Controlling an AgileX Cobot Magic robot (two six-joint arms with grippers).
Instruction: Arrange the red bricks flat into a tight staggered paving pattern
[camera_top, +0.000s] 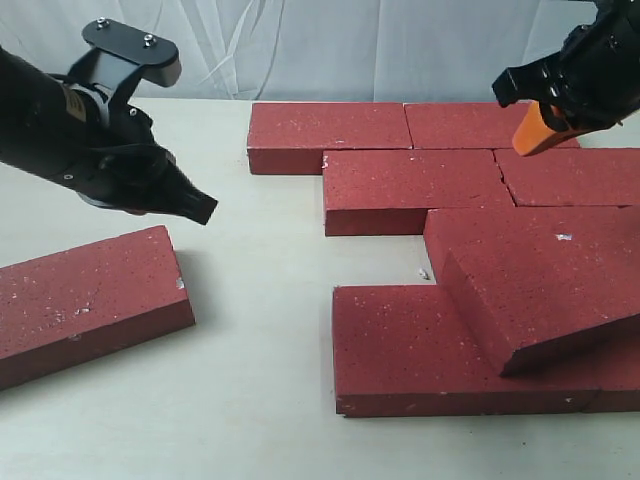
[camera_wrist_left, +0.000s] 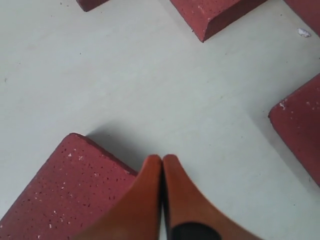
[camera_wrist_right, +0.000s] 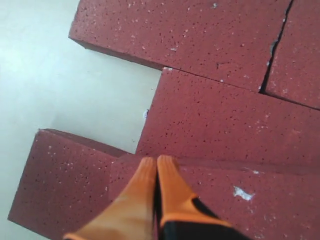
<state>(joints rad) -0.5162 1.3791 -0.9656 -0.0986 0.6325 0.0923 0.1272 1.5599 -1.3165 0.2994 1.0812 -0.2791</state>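
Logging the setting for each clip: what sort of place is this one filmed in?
Probably an indoor lab bench, not a real paving site: dark red speckled paver bricks lie on a smooth pale tabletop, a white fabric curtain hangs behind, and black robot arms reach in from both sides.

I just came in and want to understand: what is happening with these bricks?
A two-armed robot is paving with red bricks. Several already lie flat and staggered, but a tilted brick leans on the nearest brick, and a loose brick lies apart on the left. Both the left fingers and the right fingers hover shut and empty.
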